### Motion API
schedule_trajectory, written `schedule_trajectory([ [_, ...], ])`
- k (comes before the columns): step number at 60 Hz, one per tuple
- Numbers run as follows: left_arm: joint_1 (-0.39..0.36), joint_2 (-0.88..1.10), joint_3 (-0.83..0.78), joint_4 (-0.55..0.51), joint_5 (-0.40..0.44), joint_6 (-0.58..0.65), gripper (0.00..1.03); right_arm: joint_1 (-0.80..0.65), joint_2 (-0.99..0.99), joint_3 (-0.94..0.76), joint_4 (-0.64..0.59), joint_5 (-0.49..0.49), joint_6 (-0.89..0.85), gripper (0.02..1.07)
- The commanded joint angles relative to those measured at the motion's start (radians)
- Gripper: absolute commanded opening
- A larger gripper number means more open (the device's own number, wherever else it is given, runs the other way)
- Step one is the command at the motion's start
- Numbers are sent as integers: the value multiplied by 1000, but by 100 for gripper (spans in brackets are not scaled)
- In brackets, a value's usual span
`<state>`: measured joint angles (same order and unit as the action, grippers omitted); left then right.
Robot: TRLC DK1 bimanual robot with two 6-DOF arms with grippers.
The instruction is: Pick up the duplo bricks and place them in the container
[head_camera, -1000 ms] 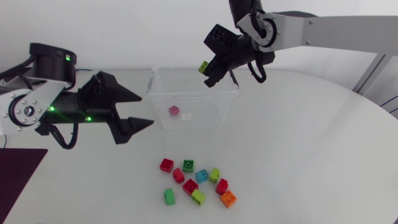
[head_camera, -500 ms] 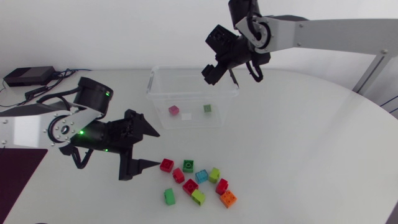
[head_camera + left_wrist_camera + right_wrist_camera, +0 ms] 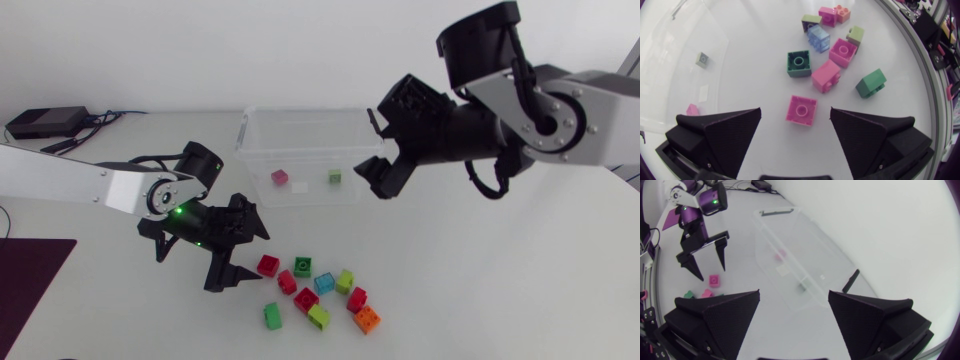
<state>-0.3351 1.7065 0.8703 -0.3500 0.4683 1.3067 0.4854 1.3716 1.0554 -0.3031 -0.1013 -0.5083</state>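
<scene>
The clear container (image 3: 310,130) stands at the back middle of the table and holds a pink brick (image 3: 280,177) and a green brick (image 3: 334,176). Several duplo bricks lie in a loose group in front of it, among them a red brick (image 3: 267,265), a dark green one (image 3: 302,266) and an orange one (image 3: 367,319). My left gripper (image 3: 245,256) is open just left of the group. In the left wrist view the red brick (image 3: 801,110) lies between my left gripper's (image 3: 795,111) fingertips, untouched. My right gripper (image 3: 375,170) is open and empty at the container's right end.
In the right wrist view the container (image 3: 790,255) lies ahead of my right gripper (image 3: 794,293), with my left arm (image 3: 700,235) beyond it. A dark mat (image 3: 30,275) lies at the table's left edge.
My right gripper opened and dropped a green brick into the container, then drew back to the right. My left arm swung forward and down to the red brick.
</scene>
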Motion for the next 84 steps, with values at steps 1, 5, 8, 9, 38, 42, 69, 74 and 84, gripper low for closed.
schedule_trajectory([
  [1, -5, 50, 33, -10, -8, 49, 93, 24, -31, -84, -7, 9, 48, 100],
  [5, -8, 70, 41, -10, -14, 54, 91, 56, -29, -118, -22, 46, 76, 100],
  [8, -12, 82, 49, -10, -19, 55, 89, 82, -25, -147, -31, 58, 90, 99],
  [9, -12, 84, 50, -10, -19, 55, 88, 91, -22, -155, -37, 57, 97, 98],
  [38, -33, 53, 13, -10, -16, 28, 29, 217, 116, -204, -217, 103, 217, 93],
  [42, -30, 24, 9, -10, -16, 12, 29, 222, 130, -196, -237, 107, 235, 93],
  [69, 71, -367, 45, -12, 32, -188, 29, 292, 228, -166, -307, 95, 275, 93],
  [74, 100, -390, 95, 0, 49, -251, 29, 297, 256, -153, -298, 95, 275, 93],
  [84, 130, -397, 131, 138, 59, -399, 29, 305, 284, -130, -289, 98, 275, 93],
])
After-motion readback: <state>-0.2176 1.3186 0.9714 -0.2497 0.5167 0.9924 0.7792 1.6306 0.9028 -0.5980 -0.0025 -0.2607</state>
